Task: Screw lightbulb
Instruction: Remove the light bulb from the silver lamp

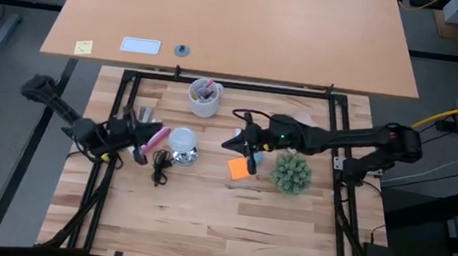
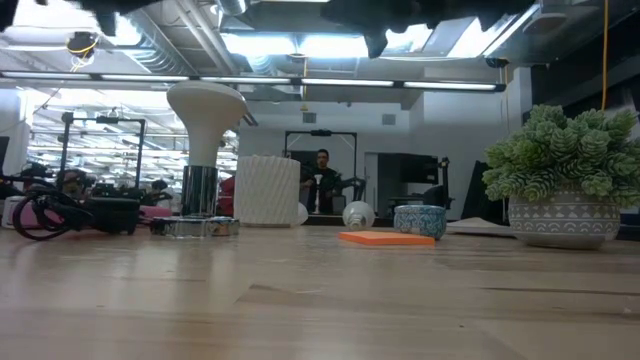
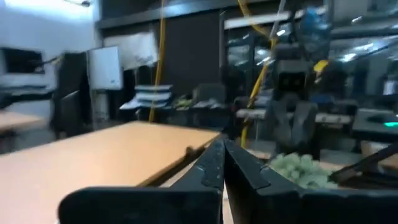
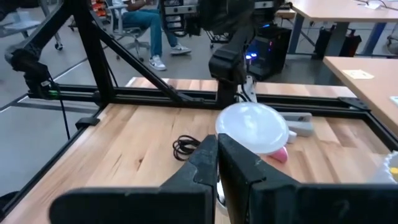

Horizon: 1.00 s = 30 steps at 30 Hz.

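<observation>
Fingers of the left gripper (image 3: 221, 149) and right gripper (image 4: 216, 142) are pressed together, holding nothing. Between them on the table (image 1: 202, 219), the lightbulb (image 1: 183, 138) stands on the silver socket (image 2: 200, 188) (dome uppermost). Likely hazard: an approach with closed fingers could knock the top-heavy bulb, tilting or cross-threading it.

From above, a pale butcher-block wooden table (image 1: 202, 219) carries a black metal frame. The left gripper (image 1: 141, 136), fingers closed, lies beside the white frosted lightbulb (image 1: 182, 139), which stands in a shiny silver round socket (image 1: 185, 154) with a coiled black cord (image 1: 160, 168). The right gripper (image 1: 236, 141), also closed, hovers high over the table near an orange sticky note (image 1: 238, 169). Near it sits a spiky green potted plant (image 1: 291, 173); a pale cup of pens (image 1: 204, 97) stands farther back.
</observation>
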Tool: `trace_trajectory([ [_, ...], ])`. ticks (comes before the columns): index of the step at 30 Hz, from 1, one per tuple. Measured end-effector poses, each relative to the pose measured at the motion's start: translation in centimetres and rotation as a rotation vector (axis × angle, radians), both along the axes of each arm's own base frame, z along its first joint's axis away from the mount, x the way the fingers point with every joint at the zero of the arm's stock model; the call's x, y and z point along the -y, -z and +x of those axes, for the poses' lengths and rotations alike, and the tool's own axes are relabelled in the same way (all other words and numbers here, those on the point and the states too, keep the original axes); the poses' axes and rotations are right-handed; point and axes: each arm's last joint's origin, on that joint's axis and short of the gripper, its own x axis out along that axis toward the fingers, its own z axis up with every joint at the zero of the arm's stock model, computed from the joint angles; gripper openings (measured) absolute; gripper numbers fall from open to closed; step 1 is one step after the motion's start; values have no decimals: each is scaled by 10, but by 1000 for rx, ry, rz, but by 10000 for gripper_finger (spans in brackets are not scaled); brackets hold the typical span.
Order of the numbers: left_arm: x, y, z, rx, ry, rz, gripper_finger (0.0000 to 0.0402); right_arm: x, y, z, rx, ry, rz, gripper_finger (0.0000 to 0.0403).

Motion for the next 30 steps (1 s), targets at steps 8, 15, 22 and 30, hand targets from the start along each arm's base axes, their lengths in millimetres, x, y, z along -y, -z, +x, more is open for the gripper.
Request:
trace_trajectory([
  [8,-39,-20,32,50,-62,97,0,0,2,4,16,-2,-2,19],
  [15,-75,-39,44,-81,-79,128,0,-2,-1,3,43,-73,10,19],
  [22,-97,-24,28,-376,-34,-56,0,-2,4,9,54,-88,12,19],
  [30,-102,-23,-14,-483,-82,-203,0,-3,35,35,74,-119,97,19],
])
